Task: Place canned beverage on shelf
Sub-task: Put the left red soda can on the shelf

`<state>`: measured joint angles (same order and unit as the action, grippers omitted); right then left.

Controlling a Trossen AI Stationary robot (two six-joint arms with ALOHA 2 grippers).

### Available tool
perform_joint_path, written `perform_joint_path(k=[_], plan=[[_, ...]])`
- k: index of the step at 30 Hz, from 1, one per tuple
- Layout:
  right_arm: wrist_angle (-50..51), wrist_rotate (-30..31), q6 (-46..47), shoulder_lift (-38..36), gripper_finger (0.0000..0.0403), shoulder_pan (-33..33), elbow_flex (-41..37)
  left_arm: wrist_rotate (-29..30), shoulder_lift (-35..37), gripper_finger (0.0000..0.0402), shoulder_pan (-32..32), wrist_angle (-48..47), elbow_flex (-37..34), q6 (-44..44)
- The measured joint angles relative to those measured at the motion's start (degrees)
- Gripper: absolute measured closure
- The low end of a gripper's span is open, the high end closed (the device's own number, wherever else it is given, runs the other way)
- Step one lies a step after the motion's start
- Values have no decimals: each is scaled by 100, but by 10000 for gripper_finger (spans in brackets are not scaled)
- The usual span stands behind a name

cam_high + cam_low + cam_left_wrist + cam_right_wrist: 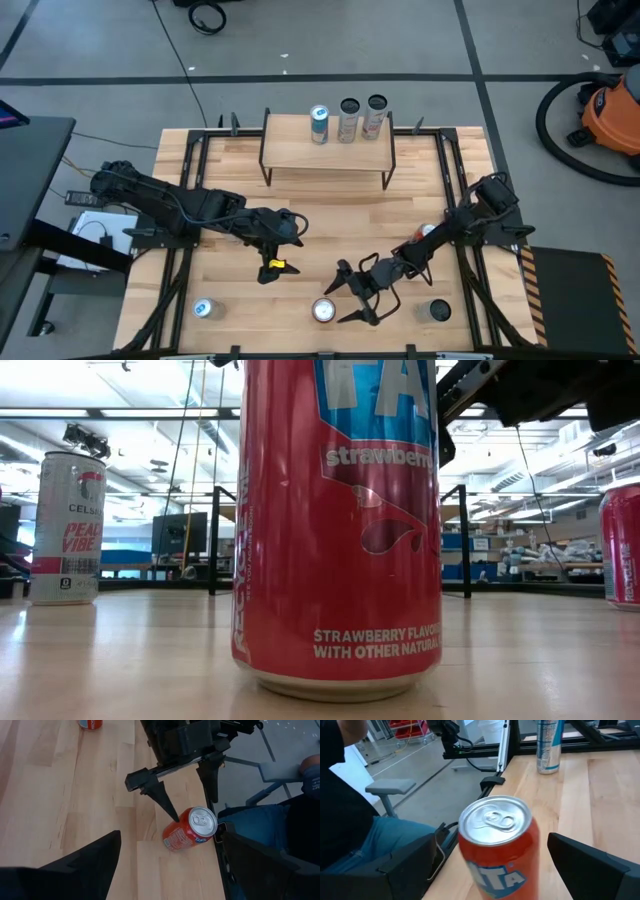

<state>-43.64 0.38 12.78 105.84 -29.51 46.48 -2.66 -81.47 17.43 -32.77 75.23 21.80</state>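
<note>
My right hand (345, 292) sat released around the red can (323, 311); my left hand (272, 270) hovered released mid-surface.

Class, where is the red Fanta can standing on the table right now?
In the high view, the red Fanta can stands at the table's near edge, centre, between the right hand's open fingers, two other cans flanking it.

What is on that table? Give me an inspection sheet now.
Surface: light wooden table.
Job's things: shelf holds three cans; red can, left can and right can stand along the front edge.
Clutter: nothing seen.
Tools: right tool open at the red can, not gripping; left tool open over mid-table.
Cables: cable coil on the floor.
Surroundings: vacuum; seated person's leg by the table edge.
</note>
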Motion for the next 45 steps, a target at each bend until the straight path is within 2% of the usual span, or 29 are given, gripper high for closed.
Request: perform_joint_path(k=[5, 8, 12, 17, 32, 45], plan=[[-3, 0, 9, 5, 11, 11, 0, 0, 0, 49, -3, -2, 0, -7], [-396, -16, 41, 253, 11, 10, 19, -2, 0, 49, -47, -5, 0, -7], [-514, -288, 192, 630, 11, 21, 225, 1, 0, 49, -149, -10, 2, -6], [-507, -602, 269, 752, 11, 80, 374, 1, 0, 49, -227, -23, 2, -6], [-580, -555, 225, 750, 11, 112, 389, -2, 0, 49, -237, -22, 2, -59], [-618, -426, 247, 771, 11, 56, 390, -4, 0, 49, -649, -24, 2, 11]])
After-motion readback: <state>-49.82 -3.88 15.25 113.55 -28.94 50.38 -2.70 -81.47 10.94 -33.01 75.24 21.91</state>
